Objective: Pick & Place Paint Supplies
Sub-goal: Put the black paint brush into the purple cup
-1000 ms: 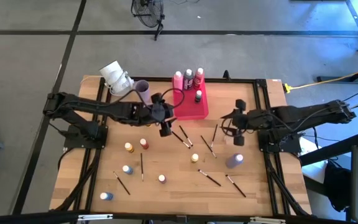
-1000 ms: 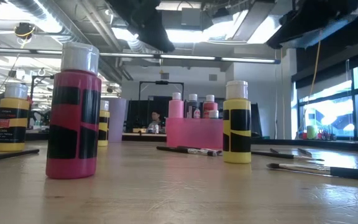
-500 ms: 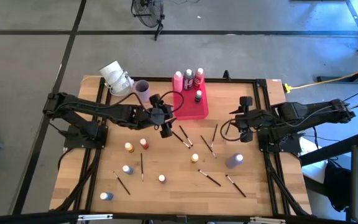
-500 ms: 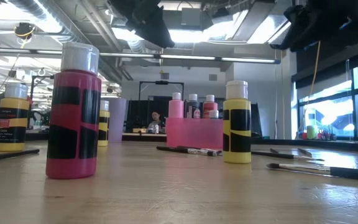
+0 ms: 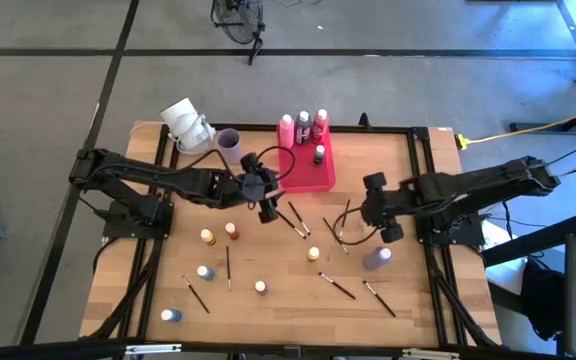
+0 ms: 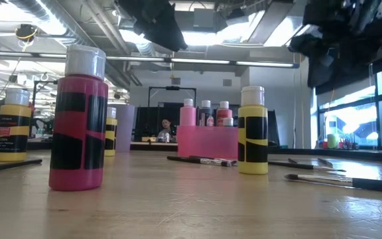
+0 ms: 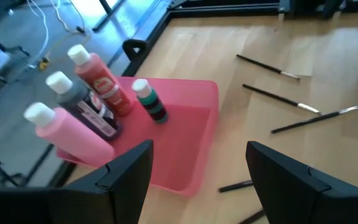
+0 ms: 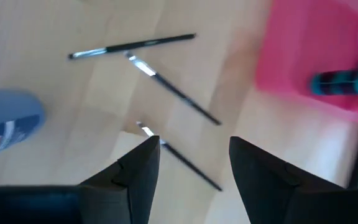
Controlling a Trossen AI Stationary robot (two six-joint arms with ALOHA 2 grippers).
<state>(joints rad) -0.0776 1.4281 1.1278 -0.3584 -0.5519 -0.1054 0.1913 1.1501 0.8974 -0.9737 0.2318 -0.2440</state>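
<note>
Four paint bottles (pink (image 7: 61, 127), dark (image 7: 79, 102), red (image 7: 101, 74), green (image 7: 149, 99)) stand in the pink tray (image 5: 308, 172). More bottles (image 5: 232, 231) (image 5: 313, 254) stand on the table, a purple one (image 5: 376, 259) among them. Thin dark paintbrushes (image 5: 298, 222) (image 8: 173, 90) lie scattered on the wood. My left gripper (image 5: 266, 208) (image 7: 197, 186) hovers open just in front of the tray's near left corner. My right gripper (image 5: 371, 212) (image 8: 194, 180) hangs open above the brushes right of centre, pointing steeply down. Neither has anything between its fingers.
A lilac cup (image 5: 230, 143) and a white object (image 5: 186, 124) stand at the far left, behind my left arm. Cables lie near my right gripper. In the low view a pink bottle (image 6: 78, 126) and yellow bottles (image 6: 253, 133) stand close to the camera.
My right gripper has come down over the brushes, and has tipped to point more steeply down. Its fingers stay open. Nothing on the table has moved.
</note>
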